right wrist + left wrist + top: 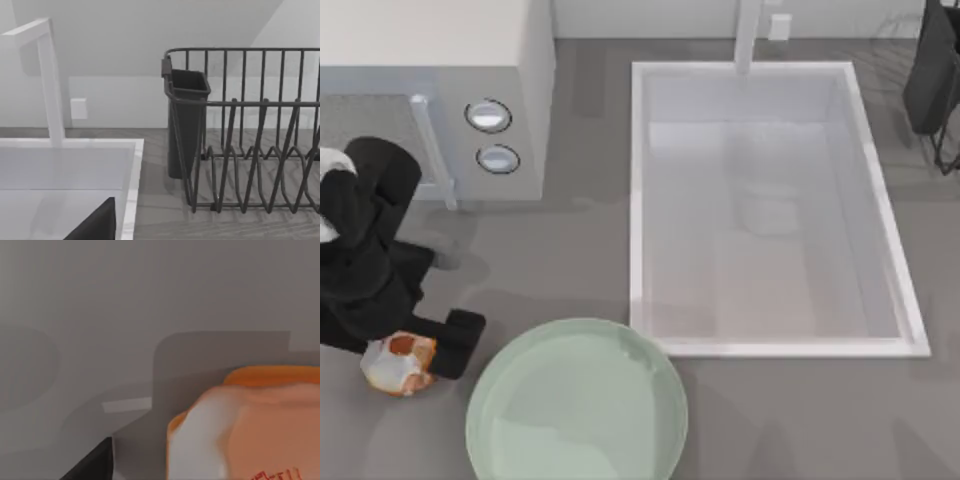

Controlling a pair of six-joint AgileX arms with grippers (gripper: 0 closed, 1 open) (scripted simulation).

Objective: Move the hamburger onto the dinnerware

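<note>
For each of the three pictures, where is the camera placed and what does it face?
Top view: overhead, facing down on plate, sink; left arm's tool at hamburger.
Left wrist view: on left arm, close on hamburger.
Right wrist view: on right arm, facing dish rack, sink corner.
Shared: hamburger; sink.

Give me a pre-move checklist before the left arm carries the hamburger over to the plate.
1. Left gripper at the hamburger: ok.
2. Firm grasp on the hamburger: cannot tell; finger contact is hidden.
3. Hamburger still off the plate, to its left: ok.
4. Plate surface free of objects: ok.
5. Path rightward from hamburger to plate unobstructed: ok.
6. Right arm parked at the table's far right, away from the path: ok.
</note>
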